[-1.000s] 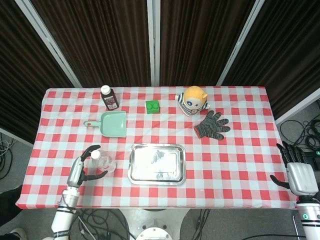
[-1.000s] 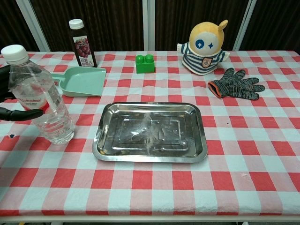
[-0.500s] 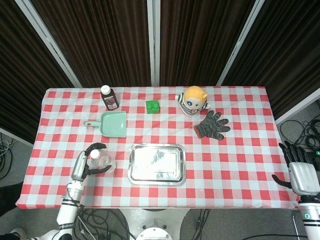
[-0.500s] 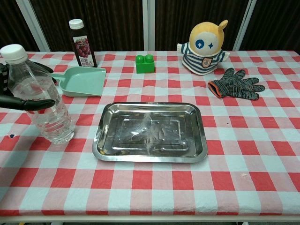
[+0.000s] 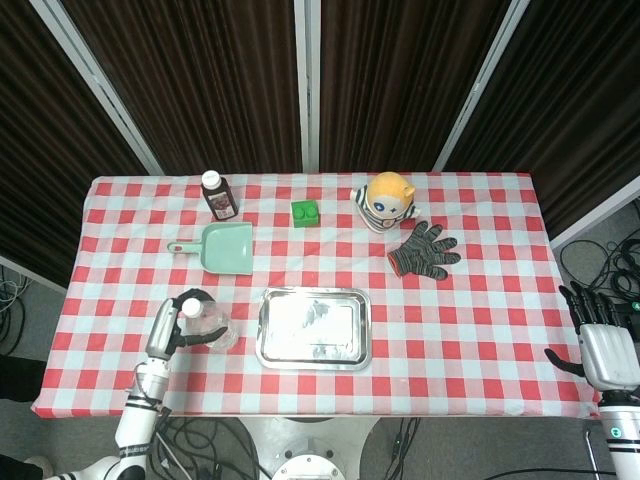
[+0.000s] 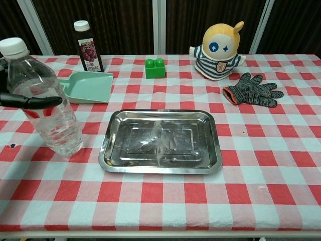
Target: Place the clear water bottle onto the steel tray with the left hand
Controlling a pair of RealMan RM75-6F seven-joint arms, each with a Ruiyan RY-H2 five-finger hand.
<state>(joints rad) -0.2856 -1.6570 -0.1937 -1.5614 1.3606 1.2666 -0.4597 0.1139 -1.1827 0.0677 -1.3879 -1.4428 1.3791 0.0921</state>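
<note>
The clear water bottle (image 6: pixel 47 120) stands with its white cap up on the checked cloth, just left of the steel tray (image 6: pixel 160 140). My left hand (image 6: pixel 25 101) wraps its upper body, with the thumb across the front and the other fingers behind it. In the head view the left hand (image 5: pixel 163 328) sits at the front left of the table, holding the water bottle (image 5: pixel 210 325) beside the empty tray (image 5: pixel 314 327). My right hand (image 5: pixel 603 350) hangs off the table's right edge, fingers spread, holding nothing.
Behind the bottle lie a green dustpan (image 6: pixel 89 86) and a dark juice bottle (image 6: pixel 87 46). A green brick (image 6: pixel 155 68), a yellow plush toy (image 6: pixel 219 50) and a grey glove (image 6: pixel 253 89) sit along the back and right.
The left hand has closed in around the bottle, its thumb now across the front. The bottle has shifted slightly right toward the tray. The right hand has barely moved.
</note>
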